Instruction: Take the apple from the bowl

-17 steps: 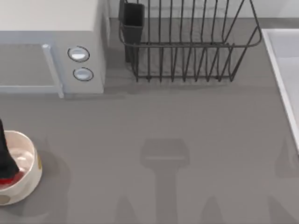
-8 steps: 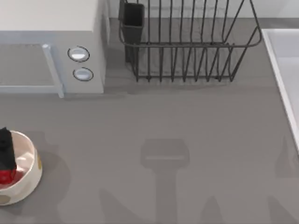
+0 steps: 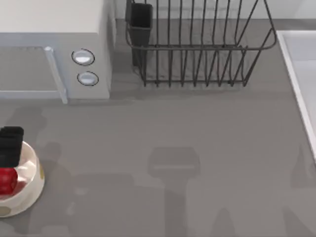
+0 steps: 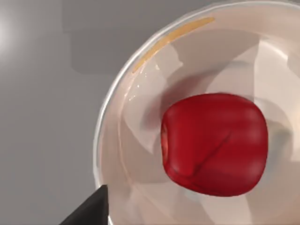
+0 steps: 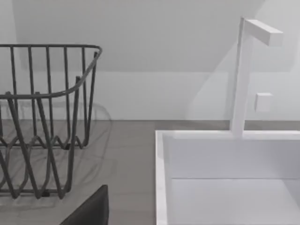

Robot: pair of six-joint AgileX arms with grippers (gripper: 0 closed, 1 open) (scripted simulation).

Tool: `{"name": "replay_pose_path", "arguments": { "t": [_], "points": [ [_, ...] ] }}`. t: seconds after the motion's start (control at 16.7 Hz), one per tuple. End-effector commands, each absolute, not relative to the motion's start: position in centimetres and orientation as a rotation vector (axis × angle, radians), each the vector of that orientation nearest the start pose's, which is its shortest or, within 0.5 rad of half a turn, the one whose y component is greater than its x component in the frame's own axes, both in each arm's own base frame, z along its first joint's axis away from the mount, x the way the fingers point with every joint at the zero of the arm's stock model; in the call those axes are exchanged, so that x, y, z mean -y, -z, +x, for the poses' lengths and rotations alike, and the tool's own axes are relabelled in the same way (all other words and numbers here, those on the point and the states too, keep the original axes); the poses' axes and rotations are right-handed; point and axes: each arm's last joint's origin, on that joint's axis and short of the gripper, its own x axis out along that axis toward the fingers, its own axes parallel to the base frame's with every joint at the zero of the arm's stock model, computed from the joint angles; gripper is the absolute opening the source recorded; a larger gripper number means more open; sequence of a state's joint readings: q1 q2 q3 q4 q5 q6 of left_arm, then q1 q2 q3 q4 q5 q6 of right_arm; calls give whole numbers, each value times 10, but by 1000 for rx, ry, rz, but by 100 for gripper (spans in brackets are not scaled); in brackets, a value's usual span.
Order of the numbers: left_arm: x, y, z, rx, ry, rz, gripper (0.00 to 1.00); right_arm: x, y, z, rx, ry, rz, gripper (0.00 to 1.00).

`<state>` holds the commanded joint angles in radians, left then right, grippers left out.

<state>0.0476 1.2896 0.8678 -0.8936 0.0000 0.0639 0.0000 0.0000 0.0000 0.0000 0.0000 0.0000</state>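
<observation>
The bowl (image 3: 30, 190) stands at the near left corner of the counter (image 3: 187, 148), cut by the left edge of the top view. The apple (image 3: 6, 180) is over the bowl's inside, its lower part in front of the inner wall. In the left wrist view the apple (image 4: 214, 143) is red and glossy, with the pale inner wall of the bowl (image 4: 136, 112) all around it. The left hand (image 3: 10, 146) is a black block over the far rim of the bowl, touching the apple's far side in the top view; I cannot tell if it is grasping the apple or released. One dark fingertip (image 4: 91, 211) comes into the left wrist view beside the bowl's rim.

Farther back on the left stands a microwave (image 3: 54, 44) with two round knobs. Behind the middle is a dark wire dish rack (image 3: 197, 44). A white sink (image 3: 301, 74) is at the right edge. The right wrist view shows the dish rack (image 5: 42, 117), the sink (image 5: 225, 178) and a white faucet (image 5: 246, 75), with one dark fingertip (image 5: 91, 211) of the right hand
</observation>
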Motion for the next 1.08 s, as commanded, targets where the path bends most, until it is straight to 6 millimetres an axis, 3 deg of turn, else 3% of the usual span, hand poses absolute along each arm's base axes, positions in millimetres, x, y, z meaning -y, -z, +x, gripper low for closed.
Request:
{"name": "replay_pose_path", "arguments": {
  "t": [0.3, 0.72, 0.9, 1.08],
  "points": [
    [-16, -200, 258, -1551, 14, 16, 100, 1, -160, 106, 0, 0, 0, 100],
    [-15, -198, 261, -1569, 19, 19, 100, 1, -160, 106, 0, 0, 0, 100],
    [-15, -179, 263, -1578, 19, 18, 100, 1, -160, 106, 0, 0, 0, 100],
    [-16, -144, 268, -1561, 17, 18, 100, 1, -160, 106, 0, 0, 0, 100]
  ]
}}
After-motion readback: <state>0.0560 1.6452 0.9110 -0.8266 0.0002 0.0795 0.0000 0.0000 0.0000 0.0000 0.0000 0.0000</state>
